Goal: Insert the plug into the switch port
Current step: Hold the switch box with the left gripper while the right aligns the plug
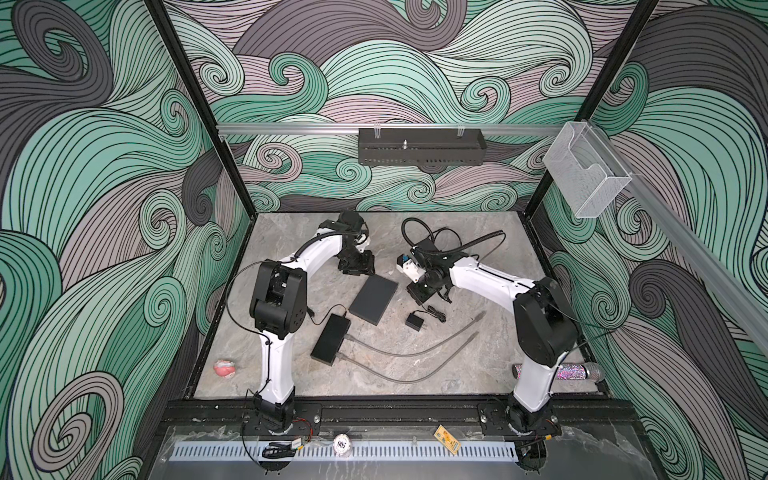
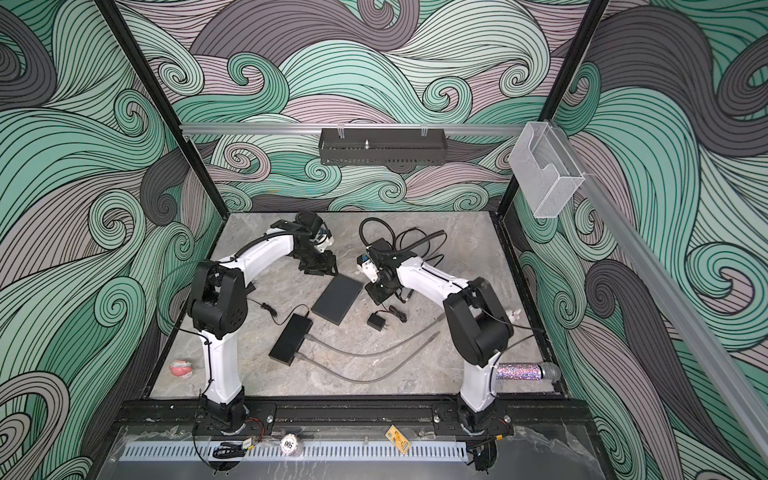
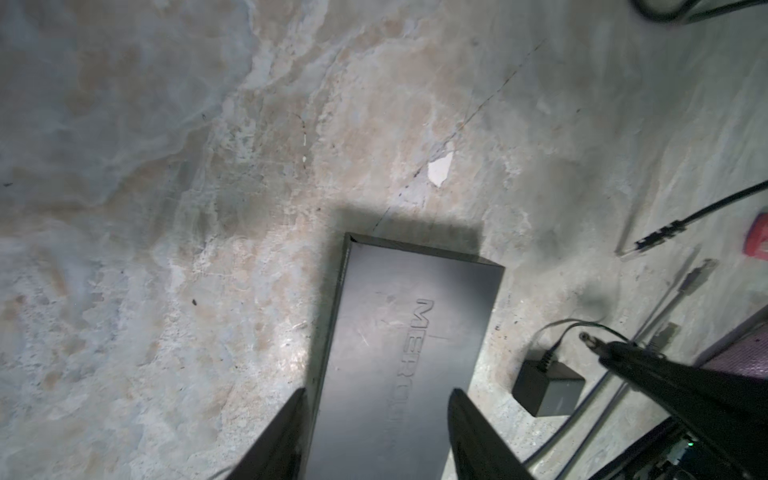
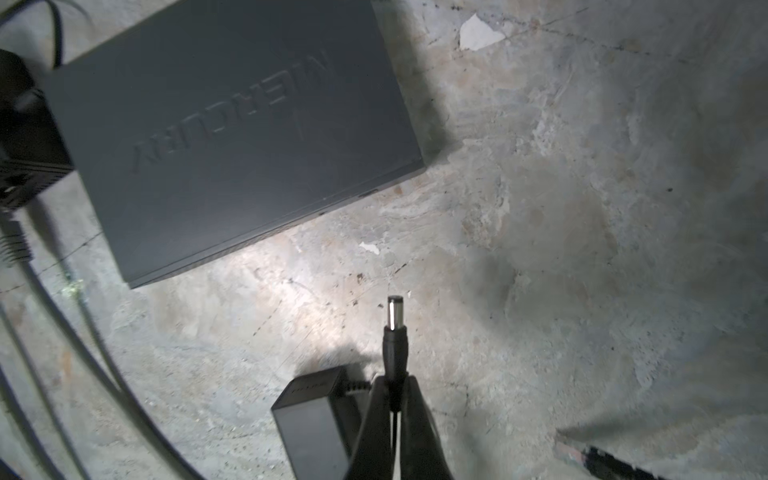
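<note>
The switch (image 1: 373, 299) is a flat dark grey box with raised lettering, lying mid-table in both top views (image 2: 337, 299). My left gripper (image 3: 378, 392) is open just above its far end, one finger over each long edge (image 1: 359, 270). My right gripper (image 4: 395, 382) is shut on the black barrel plug (image 4: 394, 328), whose metal tip points at the bare table a short way from the switch's (image 4: 232, 124) side face. I cannot pick out the port there. The plug's thin cord runs to the black adapter (image 1: 415, 322), which lies beside the right gripper (image 1: 417, 295).
A second black box (image 1: 330, 338) with two grey cables (image 1: 415, 353) plugged in lies in front of the switch. Black cable loops (image 1: 432, 237) sit at the back. A pink object (image 1: 224, 368) and a glittery microphone (image 1: 577, 372) lie near the front corners.
</note>
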Robot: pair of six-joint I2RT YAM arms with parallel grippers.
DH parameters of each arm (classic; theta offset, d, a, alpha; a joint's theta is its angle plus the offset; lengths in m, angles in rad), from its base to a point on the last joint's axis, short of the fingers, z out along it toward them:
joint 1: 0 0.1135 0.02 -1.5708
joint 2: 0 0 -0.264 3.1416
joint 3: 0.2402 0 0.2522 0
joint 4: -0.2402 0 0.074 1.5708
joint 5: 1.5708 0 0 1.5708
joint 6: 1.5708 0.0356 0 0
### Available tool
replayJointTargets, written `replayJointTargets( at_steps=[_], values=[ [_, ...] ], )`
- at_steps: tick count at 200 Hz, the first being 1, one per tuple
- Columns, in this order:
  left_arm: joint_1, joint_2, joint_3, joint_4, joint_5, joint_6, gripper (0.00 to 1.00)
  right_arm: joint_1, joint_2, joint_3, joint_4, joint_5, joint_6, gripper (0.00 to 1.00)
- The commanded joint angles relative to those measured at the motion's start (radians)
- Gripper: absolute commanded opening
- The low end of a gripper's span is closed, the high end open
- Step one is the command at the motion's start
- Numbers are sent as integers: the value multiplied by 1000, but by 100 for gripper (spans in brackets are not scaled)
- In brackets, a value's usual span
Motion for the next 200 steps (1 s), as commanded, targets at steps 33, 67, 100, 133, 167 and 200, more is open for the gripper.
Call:
replayJointTargets(
  at_steps=[33,67,100,133,167,200],
  values=[
    [9,92,31,-57,46,23,38,-3,95,62,-36,-146,-155,0],
    [11,110,35,-58,52,23,37,-3,142,106,-63,-182,-208,0],
    [11,126,40,-61,55,24,36,-7,182,143,-70,-151,-207,0],
    [11,143,46,-67,59,30,36,-11,214,176,-85,-142,-214,0],
    [11,150,48,-71,56,32,36,-18,229,198,-89,-135,-213,0],
    [11,155,53,-75,54,33,36,-20,223,203,-88,-147,-217,0]
  ],
)
